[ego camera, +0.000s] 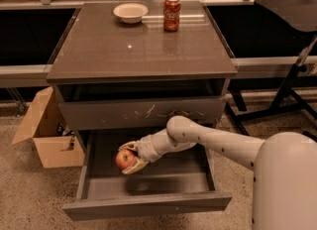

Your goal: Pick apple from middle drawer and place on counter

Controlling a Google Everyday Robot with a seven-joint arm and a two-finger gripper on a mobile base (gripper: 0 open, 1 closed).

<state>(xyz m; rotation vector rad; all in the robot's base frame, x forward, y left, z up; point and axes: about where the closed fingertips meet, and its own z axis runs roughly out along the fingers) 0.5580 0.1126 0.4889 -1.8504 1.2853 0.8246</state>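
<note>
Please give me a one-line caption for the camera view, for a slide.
The gripper holds the apple over the open middle drawer; bowl and can stand on the counter.

Gripper: two-finger gripper (pixel 130 158), lower left of centre, clasping small round red apple (pixel 124 159) over open grey-brown middle drawer (pixel 148 206).
Overhead: scratched grey drawer front (pixel 143 112) close above, mid-frame.
Counter: glossy grey-brown counter slab (pixel 138 50) bare at front and middle.
Far edge: white bowl (pixel 130 12) and red soda can (pixel 172 13), top centre.

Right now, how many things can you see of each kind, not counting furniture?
Apple: 1, held in the gripper over the open middle drawer
Soda can: 1, on the counter
Bowl: 1, on the counter
Cardboard box: 1, on the floor
Total: 4
</note>
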